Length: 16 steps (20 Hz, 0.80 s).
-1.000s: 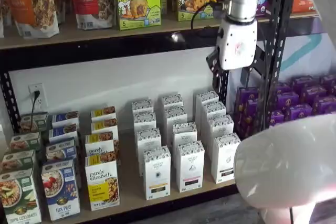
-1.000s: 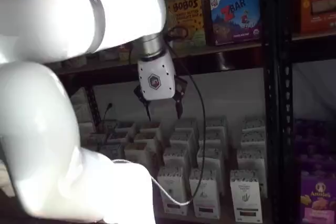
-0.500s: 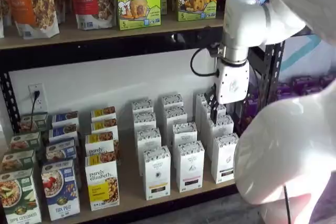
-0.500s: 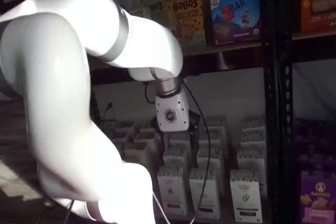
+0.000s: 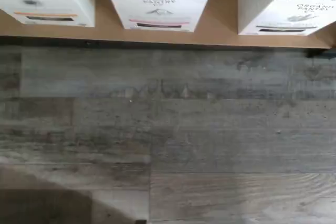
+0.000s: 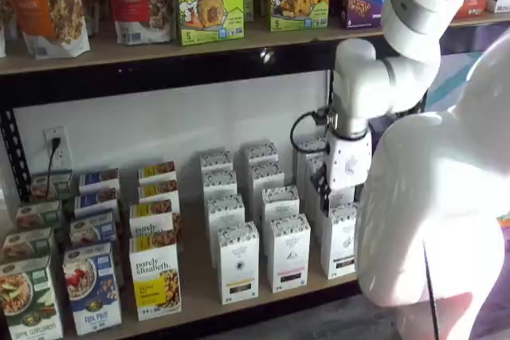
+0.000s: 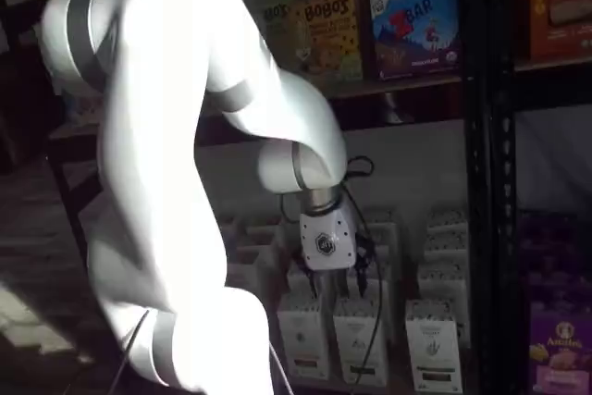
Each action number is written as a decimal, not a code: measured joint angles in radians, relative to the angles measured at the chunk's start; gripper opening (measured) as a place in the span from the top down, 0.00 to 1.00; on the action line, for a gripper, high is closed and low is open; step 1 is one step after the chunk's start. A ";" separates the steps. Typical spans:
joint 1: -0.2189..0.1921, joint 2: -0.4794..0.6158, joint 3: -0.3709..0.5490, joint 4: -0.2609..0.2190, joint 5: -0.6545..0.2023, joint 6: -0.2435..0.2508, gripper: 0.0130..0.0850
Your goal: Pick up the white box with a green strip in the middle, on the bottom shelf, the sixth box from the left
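White carton at the front: the white box (image 6: 339, 242) stands upright at the front edge of the bottom shelf (image 6: 195, 276), heading a column of matching cartons that runs back from it toward the pale wall. It carries a black-speckled band round its top and a small dark logo on its face. In both shelf views it is the end carton of the front row (image 7: 432, 343).

Just beside the white box, and apart from it, stands the pink-striped carton (image 6: 288, 252). One place further from the white box is the yellow-striped carton (image 6: 237, 262), and beyond that the "purely elizabeth" box (image 6: 155, 275).

The robot's arm (image 6: 434, 220) curves down in front of the rack, and its jaws hang over the floor, in front of the pink-striped carton. The jaws stand open with nothing between them. They touch no carton.

The wrist view looks down on the white box (image 5: 294, 3) and its two striped neighbours along the shelf's wooden lip (image 5: 223, 24), with the grey plank floor (image 5: 168, 129) spread out below it.
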 joint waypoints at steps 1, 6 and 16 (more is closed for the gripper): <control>-0.006 0.030 -0.007 -0.011 -0.023 0.004 0.00; -0.030 0.143 -0.038 0.034 -0.106 -0.057 0.00; -0.067 0.397 -0.149 -0.002 -0.272 -0.057 0.00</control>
